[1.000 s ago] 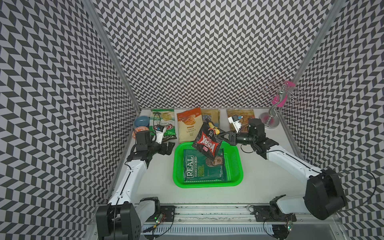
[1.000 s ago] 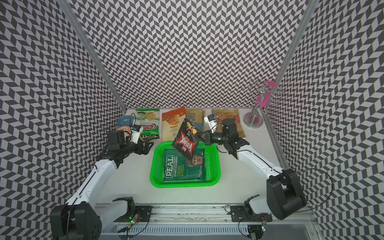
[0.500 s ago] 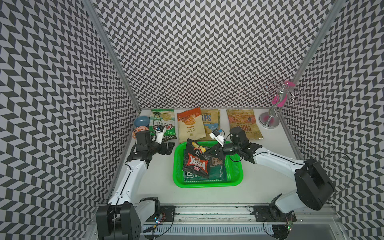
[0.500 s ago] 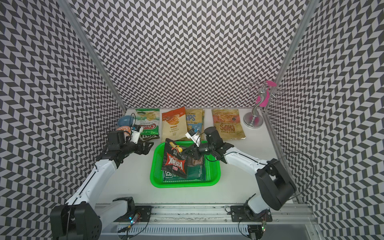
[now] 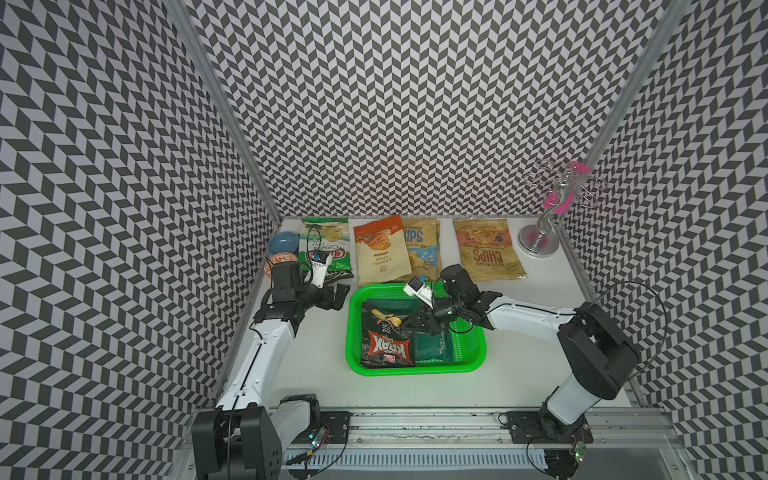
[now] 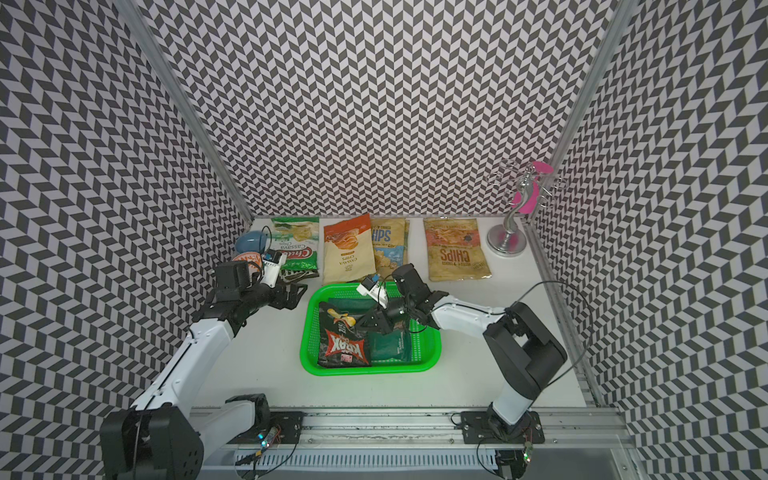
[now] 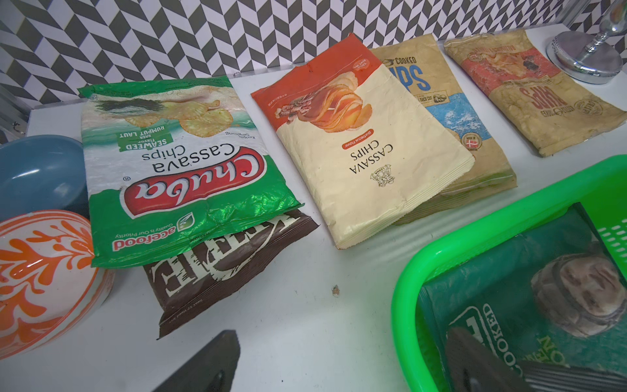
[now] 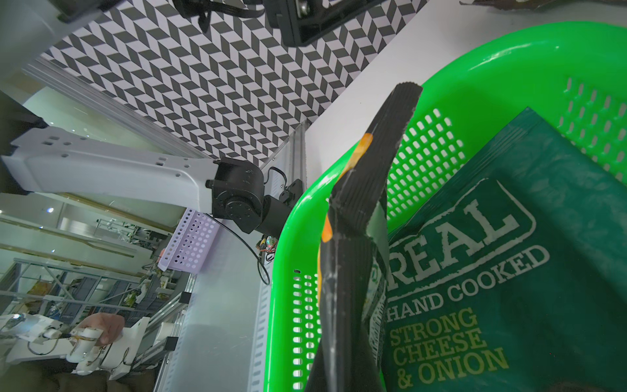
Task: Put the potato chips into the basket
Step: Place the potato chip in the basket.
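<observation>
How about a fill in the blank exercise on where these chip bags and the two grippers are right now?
The right gripper is shut on the top edge of the black bag labelled ____.
That bag lies in the basket over the dark green bag labelled ____.
Outside it, the Chuba bag lies on a ____ Kettle bag.
The left gripper holds nothing, its jaws wide ____.
Missing: KRAX; REAL; brown; open.

Bright, even light — soft shadows
</observation>
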Tool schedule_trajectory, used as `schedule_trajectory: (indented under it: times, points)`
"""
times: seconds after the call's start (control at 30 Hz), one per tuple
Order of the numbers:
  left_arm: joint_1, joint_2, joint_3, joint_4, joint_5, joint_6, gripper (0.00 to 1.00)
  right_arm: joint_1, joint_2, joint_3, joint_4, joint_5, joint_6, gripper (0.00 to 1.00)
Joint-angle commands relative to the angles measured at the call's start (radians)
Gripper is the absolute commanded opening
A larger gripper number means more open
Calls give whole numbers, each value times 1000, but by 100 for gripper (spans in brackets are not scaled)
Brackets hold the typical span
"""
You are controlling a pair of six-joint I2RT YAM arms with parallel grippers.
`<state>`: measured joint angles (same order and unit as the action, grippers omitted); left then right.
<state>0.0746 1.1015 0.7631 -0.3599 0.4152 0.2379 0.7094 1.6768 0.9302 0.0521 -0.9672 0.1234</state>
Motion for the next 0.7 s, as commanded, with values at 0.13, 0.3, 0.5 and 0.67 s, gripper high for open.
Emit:
schedule_trajectory:
  times: [0.13, 0.3, 0.5, 0.67]
  points:
    - [7, -18, -4, 11, 14, -2, 99, 15, 43, 33, 4, 5, -26, 2]
    - [7, -18, -4, 11, 14, -2, 99, 15, 2, 41, -22, 139, -21, 33]
    - [7, -20, -2, 7, 16, -2, 99, 10, -98, 61, -74, 373, -28, 53]
    - [7, -22, -3, 8, 16, -2, 99, 9, -202, 69, -104, 604, 4, 69]
